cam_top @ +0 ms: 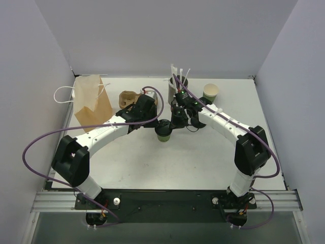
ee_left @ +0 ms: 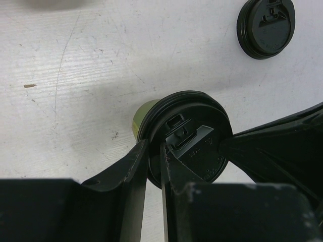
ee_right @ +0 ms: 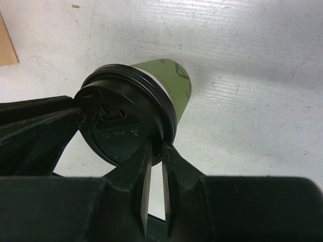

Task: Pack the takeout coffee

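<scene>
While the white table (cam_top: 203,157) is carrying everything, a brown paper bag (cam_top: 91,104) is standing at its far left, with a pulp cup carrier (cam_top: 128,98) lying just beside it. Farther right, a grey straw holder (cam_top: 177,85) is standing upright. At the table's middle, the takeout coffee (cam_top: 163,133) is standing between both arms. The left gripper (ee_left: 154,161) is pressing on the rim of its black lid (ee_left: 197,126), and the right gripper (ee_right: 156,151) is pressing on the rim opposite. A lidless green cup (cam_top: 210,91) is standing near the holder, and a spare lid (ee_left: 266,27) is lying flat nearby.
</scene>
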Action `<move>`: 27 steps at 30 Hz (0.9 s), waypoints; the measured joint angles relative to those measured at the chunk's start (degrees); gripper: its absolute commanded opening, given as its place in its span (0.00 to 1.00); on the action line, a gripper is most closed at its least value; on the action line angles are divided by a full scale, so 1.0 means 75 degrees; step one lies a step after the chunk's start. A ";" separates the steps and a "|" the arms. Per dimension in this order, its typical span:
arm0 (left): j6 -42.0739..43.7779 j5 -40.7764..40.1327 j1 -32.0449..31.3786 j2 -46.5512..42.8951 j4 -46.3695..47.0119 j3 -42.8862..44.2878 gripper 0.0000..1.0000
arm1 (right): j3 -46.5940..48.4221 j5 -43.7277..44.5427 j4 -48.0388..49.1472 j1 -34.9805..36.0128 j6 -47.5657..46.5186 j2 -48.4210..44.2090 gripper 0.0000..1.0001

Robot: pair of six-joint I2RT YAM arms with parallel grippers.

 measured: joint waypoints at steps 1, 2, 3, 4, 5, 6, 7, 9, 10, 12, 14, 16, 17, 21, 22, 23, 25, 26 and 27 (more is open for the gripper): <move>-0.0006 -0.0023 0.0000 0.0006 0.0003 0.0000 0.25 | -0.0041 -0.0009 0.0047 0.0003 0.0017 -0.0026 0.09; -0.0012 -0.0044 0.0000 0.0015 0.0012 0.0000 0.26 | -0.0085 -0.0015 0.0093 0.0003 0.0038 -0.0052 0.09; -0.0015 -0.0073 0.0000 0.0023 0.0020 0.0003 0.26 | -0.0131 -0.0020 0.0140 0.0006 0.0064 -0.0082 0.09; -0.0012 -0.0096 0.0000 0.0038 0.0029 0.0012 0.26 | -0.0178 -0.0023 0.0189 0.0017 0.0099 -0.0114 0.09; -0.0006 -0.0125 0.0000 0.0061 0.0020 0.0041 0.26 | -0.0221 -0.0017 0.0233 0.0035 0.0131 -0.0143 0.09; 0.0003 -0.0169 0.0000 0.0096 -0.0003 0.0093 0.26 | -0.0265 -0.0009 0.0274 0.0064 0.0169 -0.0172 0.09; 0.0026 -0.0207 0.0000 0.0146 -0.0035 0.0163 0.26 | -0.0283 0.0000 0.0297 0.0090 0.0189 -0.0189 0.09; 0.0067 -0.0289 0.0006 0.0271 -0.0134 0.0347 0.26 | -0.0297 0.0050 0.0323 0.0163 0.0230 -0.0207 0.13; 0.0111 -0.0329 0.0006 0.0344 -0.0184 0.0449 0.26 | -0.0297 0.0055 0.0329 0.0198 0.0256 -0.0207 0.14; 0.0187 -0.0382 0.0009 0.0469 -0.0207 0.0600 0.26 | -0.0297 0.0052 0.0329 0.0251 0.0286 -0.0207 0.18; 0.0236 -0.0402 0.0012 0.0551 -0.0230 0.0723 0.26 | -0.0271 0.0044 0.0291 0.0286 0.0318 -0.0207 0.24; 0.0265 -0.0399 0.0012 0.0603 -0.0259 0.0799 0.27 | -0.0230 0.0041 0.0216 0.0318 0.0341 -0.0204 0.26; 0.0286 -0.0393 0.0012 0.0618 -0.0286 0.0831 0.28 | -0.0192 0.0041 0.0152 0.0332 0.0356 -0.0187 0.29; 0.0382 -0.0326 0.0006 0.0621 -0.0405 0.0903 0.30 | -0.0009 0.0041 -0.0093 0.0350 0.0367 -0.0073 0.32; 0.0399 -0.0312 0.0006 0.0621 -0.0428 0.0918 0.30 | 0.0035 0.0041 -0.0154 0.0350 0.0367 -0.0055 0.32; 0.0417 -0.0286 0.0006 0.0627 -0.0472 0.0935 0.30 | 0.0067 0.0041 -0.0219 0.0350 0.0364 -0.0047 0.32; 0.0437 -0.0245 0.0006 0.0638 -0.0527 0.0968 0.30 | 0.0140 0.0041 -0.0361 0.0329 0.0358 -0.0029 0.32; 0.0455 -0.0210 0.0006 0.0641 -0.0565 0.0991 0.31 | 0.0198 0.0041 -0.0440 0.0303 0.0358 -0.0009 0.32; 0.0466 -0.0184 0.0003 0.0644 -0.0603 0.1008 0.31 | 0.0265 0.0044 -0.0498 0.0300 0.0353 0.0015 0.33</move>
